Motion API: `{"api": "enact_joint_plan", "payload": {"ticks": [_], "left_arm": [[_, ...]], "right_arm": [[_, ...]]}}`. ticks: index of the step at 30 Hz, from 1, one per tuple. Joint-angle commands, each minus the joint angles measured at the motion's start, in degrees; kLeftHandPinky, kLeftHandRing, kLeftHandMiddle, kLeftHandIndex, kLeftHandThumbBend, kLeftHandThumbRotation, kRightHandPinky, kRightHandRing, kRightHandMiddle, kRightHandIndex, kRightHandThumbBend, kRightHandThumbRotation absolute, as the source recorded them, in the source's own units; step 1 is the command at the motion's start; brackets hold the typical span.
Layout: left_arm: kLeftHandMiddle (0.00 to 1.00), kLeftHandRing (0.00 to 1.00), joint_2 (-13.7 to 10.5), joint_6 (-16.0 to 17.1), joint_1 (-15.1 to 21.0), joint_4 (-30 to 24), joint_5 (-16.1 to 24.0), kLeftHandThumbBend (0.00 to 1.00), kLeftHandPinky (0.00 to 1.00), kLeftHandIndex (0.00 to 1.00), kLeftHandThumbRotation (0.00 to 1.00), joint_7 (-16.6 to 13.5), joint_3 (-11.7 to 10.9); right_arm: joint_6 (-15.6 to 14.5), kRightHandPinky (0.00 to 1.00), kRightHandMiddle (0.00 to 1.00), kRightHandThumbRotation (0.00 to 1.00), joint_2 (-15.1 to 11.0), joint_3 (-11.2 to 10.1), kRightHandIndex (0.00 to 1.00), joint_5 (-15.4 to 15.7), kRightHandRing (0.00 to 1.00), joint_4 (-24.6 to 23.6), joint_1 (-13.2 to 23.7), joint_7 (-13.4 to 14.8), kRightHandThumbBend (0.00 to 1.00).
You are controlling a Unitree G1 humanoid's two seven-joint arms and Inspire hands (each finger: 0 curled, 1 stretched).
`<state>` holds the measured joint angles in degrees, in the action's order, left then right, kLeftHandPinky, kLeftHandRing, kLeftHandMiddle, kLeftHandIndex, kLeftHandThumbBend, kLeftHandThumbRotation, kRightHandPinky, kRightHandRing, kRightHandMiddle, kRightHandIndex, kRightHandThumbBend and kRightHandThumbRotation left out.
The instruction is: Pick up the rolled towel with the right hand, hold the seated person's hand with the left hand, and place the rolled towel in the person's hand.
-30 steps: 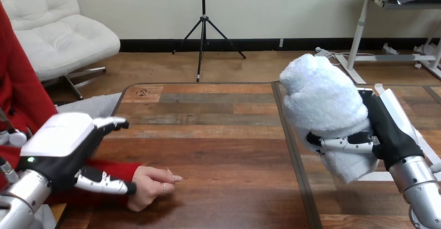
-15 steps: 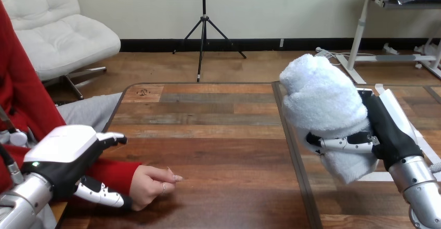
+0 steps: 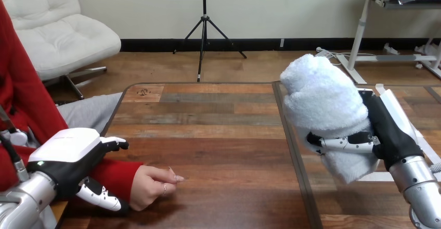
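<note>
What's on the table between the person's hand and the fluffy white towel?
Nothing. In the head view, only bare table lies between the person's hand and the towel, crossed by a dark seam.

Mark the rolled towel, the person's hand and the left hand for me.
rolled towel [image 3: 322,99], head view, upper roll.
person's hand [image 3: 150,186], head view, knuckles.
left hand [image 3: 67,151], head view, white back shell.

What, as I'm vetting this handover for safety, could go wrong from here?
1. The person's hand lies on the table with fingers curled, palm not turned up, so the towel may have no open palm to land in.
2. The left hand sits over the red sleeve, not the person's hand; closing there might pinch cloth or wrist.
3. The right hand holds the bulky towel far across the table; a long carry might loosen it.
</note>
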<state>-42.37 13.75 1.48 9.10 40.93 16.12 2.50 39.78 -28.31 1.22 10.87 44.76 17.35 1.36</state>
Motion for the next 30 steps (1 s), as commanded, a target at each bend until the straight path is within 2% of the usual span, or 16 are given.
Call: {"api": "enact_joint_plan", "payload": {"ticks": [1,13,24,30], "left_arm": [[0.85,0.83,-1.95,-0.70,4.83,0.18,-0.26,1.00,0.80,0.84,0.33,0.71,0.72],[0.84,0.83,-1.39,-3.67,5.82,0.51,0.45,1.00,0.80,0.82,0.24,2.34,1.91],[0.77,0.75,-1.54,-4.66,6.50,1.44,2.08,0.97,0.65,0.77,0.05,1.42,3.64],[0.75,0.73,-1.53,-4.57,6.78,2.34,2.60,0.96,0.62,0.75,0.02,0.85,4.22]], "right_arm": [[0.05,0.24,0.37,0.00,0.42,-2.56,0.44,-2.20,0.29,-4.51,2.68,0.24,0.73],[0.84,0.25,0.37,0.00,0.42,-2.66,0.44,-2.57,0.30,-4.02,2.76,0.06,0.73],[0.20,0.25,0.37,0.00,0.54,-2.84,0.44,-2.83,0.30,-4.60,2.48,-0.32,0.72],[0.33,0.24,0.37,0.00,0.61,-3.06,0.44,-2.49,0.30,-4.77,2.33,-0.16,0.73]]}}
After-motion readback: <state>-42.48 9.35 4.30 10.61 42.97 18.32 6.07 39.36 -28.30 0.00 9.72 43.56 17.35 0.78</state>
